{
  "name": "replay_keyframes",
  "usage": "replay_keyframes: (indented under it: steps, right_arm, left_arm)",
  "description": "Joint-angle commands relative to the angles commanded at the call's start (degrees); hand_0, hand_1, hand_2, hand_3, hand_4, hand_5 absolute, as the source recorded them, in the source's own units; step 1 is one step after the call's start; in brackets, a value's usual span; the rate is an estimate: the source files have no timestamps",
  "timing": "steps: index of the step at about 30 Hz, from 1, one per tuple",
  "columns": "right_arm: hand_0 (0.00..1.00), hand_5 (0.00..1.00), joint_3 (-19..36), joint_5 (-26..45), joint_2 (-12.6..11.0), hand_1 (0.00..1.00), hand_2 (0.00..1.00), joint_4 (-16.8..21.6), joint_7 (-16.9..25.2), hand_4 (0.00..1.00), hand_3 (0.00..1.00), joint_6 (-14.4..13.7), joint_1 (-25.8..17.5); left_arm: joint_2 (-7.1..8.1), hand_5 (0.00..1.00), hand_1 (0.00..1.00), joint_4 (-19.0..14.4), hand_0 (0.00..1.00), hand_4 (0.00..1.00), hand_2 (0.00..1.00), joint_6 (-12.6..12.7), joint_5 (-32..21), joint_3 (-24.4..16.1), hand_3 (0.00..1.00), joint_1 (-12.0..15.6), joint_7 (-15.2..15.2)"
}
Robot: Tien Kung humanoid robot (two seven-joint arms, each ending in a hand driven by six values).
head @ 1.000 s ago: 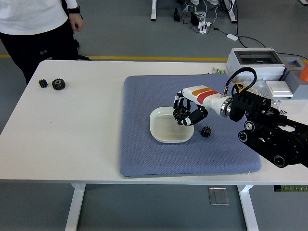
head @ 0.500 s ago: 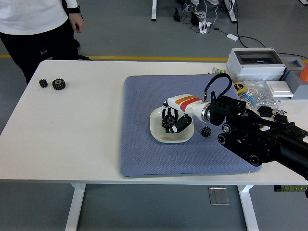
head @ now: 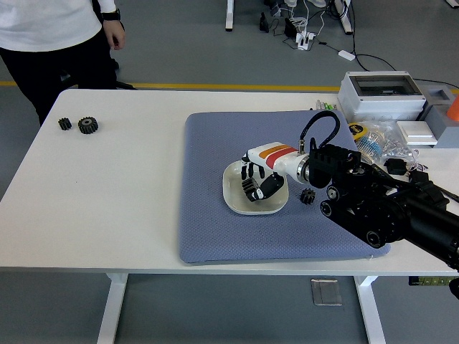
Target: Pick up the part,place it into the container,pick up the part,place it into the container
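A: Where does the job stand?

B: From the big things down: the white table (head: 143, 193) carries a blue-grey mat (head: 237, 229), and on it sits the shallow white container (head: 233, 197). The right hand (head: 256, 183) is lowered into that container with a black gear (head: 252, 184) at its opening fingers. So I judge the first placing is under way but not finished.

A: Has the hand let go?

B: Not fully, that I can see. The fingers are opening off the gear, which tips down by the thumb, low over the container's floor; whether the gear touches the bottom, I cannot tell.

A: And what is left?

B: A smaller black gear (head: 307, 196) lies on the mat just right of the container, beside the forearm. That one has yet to be picked up and placed. Two more gears (head: 79, 125) sit far off at the table's left, near a person (head: 50, 29) standing there.
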Motion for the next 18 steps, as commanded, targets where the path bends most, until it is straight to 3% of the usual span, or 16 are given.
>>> replay_keyframes:
  steps: [1,12,18]
  right_arm:
    - [0.227,0.303,0.10,0.01,-0.01,0.447,0.766,0.03,0.03,0.959,0.864,0.00,0.01]
    - [0.222,0.326,3.27,0.28,-1.48,0.450,0.779,2.81,0.57,0.990,0.877,0.23,-0.20]
    - [0.221,0.336,8.17,-2.64,-6.27,0.452,0.781,5.98,-0.20,0.995,0.875,1.29,-0.51]
  left_arm:
    - [0.00,0.567,0.544,0.00,0.591,0.659,0.659,0.00,0.08,-0.05,0.560,0.02,0.02]
    - [0.12,0.568,0.544,0.00,0.591,0.661,0.660,-0.21,1.03,-0.60,0.561,0.35,0.20]
    - [0.20,0.569,0.542,0.00,0.591,0.662,0.660,-0.03,0.95,-0.93,0.561,0.70,0.00]
